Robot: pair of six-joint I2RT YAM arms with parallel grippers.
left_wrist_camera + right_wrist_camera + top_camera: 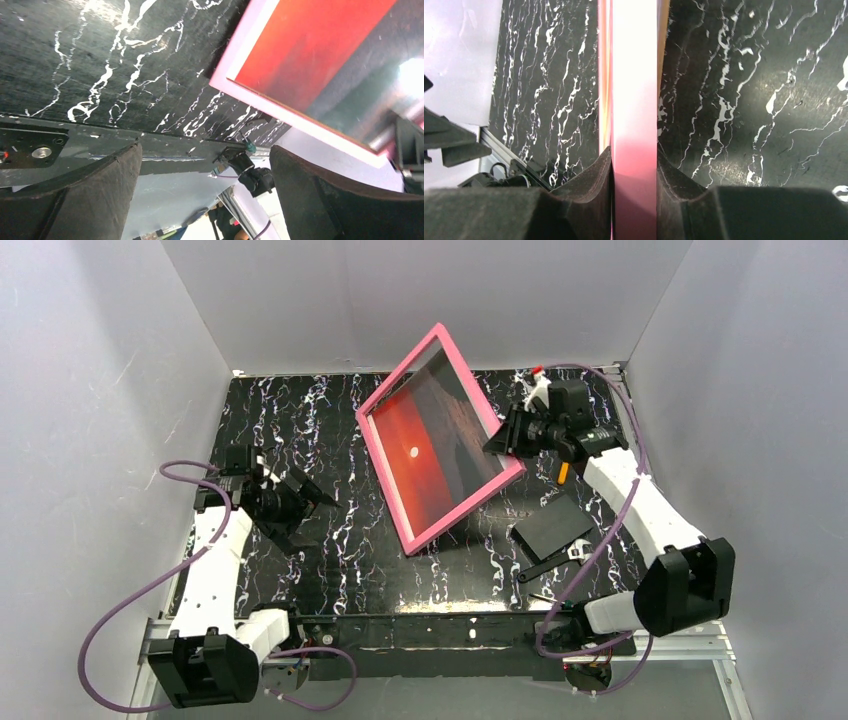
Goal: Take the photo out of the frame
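Pinching thin pink frame [633,100] (glossy photo [420,455] inside): right end effector [634,172].

L hand [205,159] agape, arm low – R hand [634,167] pinched on frame [634,75] edge, arm extended.

Glossy pink frame [388,480] with reflective glazing; smooth black marbled table [300,430].

The left tool [205,170] stands wide apart, nothing between its dark fingers [95,200], above the black marbled desk [100,60]. Ahead and to its right is a corner of the pink frame [239,47], with the red photo [310,45] inside.
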